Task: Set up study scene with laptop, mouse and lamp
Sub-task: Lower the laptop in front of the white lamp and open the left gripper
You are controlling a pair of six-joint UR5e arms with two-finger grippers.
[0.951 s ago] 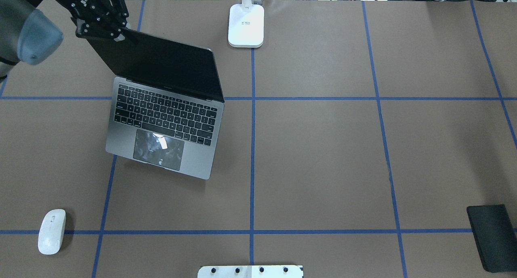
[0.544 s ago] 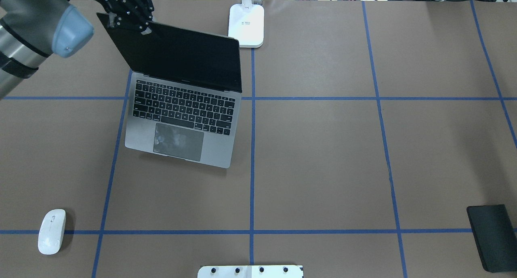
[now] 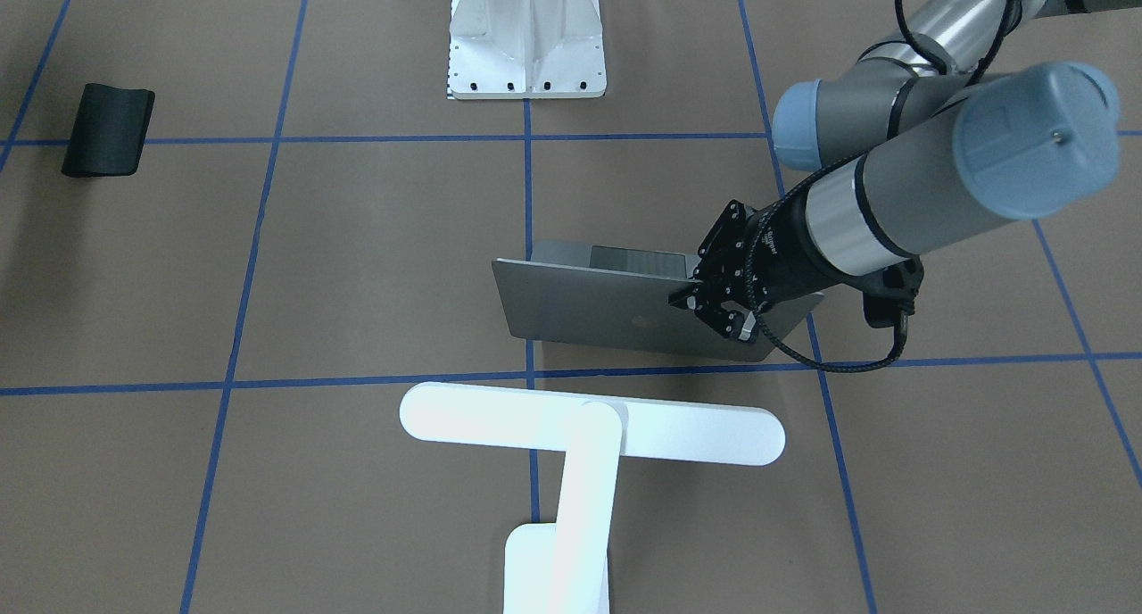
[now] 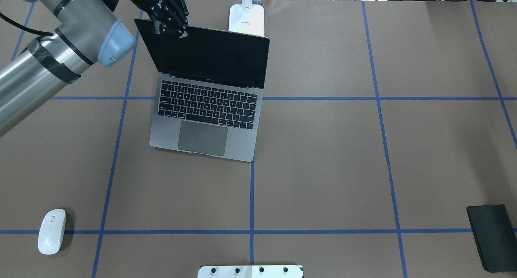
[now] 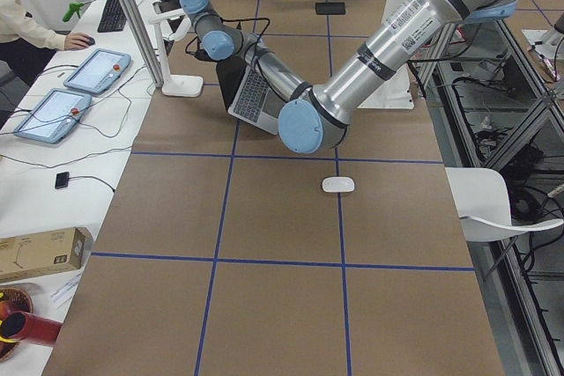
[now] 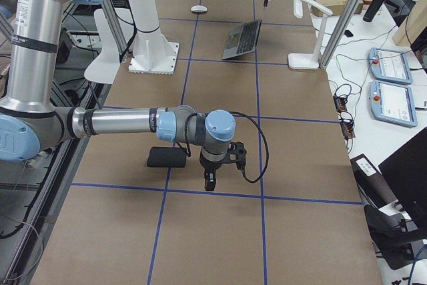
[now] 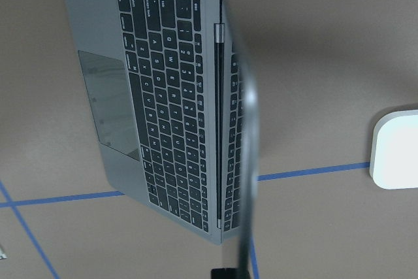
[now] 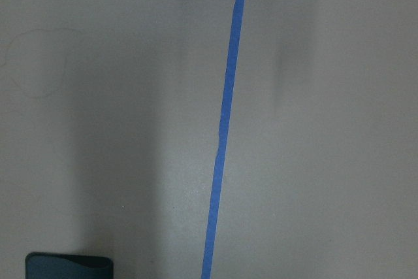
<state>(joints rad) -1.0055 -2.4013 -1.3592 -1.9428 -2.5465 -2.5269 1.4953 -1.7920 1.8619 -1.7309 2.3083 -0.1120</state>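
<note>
The laptop (image 4: 206, 108) hangs open in the air left of the table's centre line, with its dark screen tilted back; its grey lid (image 3: 589, 306) shows in the front-facing view. My left gripper (image 4: 171, 28) is shut on the screen's top edge, left of its middle, also seen from the front (image 3: 714, 309). The lamp stands just behind the laptop: its base (image 4: 246, 23) is at the far edge and its bar head (image 3: 589, 435) hangs over the table. The mouse (image 4: 51, 231) lies at the near left, far from both grippers. My right gripper (image 6: 209, 181) hangs beside the black mat; it is open.
A thin black mat (image 4: 492, 237) lies at the near right. The white ribbed bolted mount (image 4: 250, 271) sits at the near edge in the middle. Blue tape lines divide the brown table cover. Operator tablets and cables lie beyond the far edge.
My left gripper has carried the laptop by its screen's top edge to the right, toward the centre line and the lamp base. The laptop has turned squarer to the table. The mouse has not moved.
</note>
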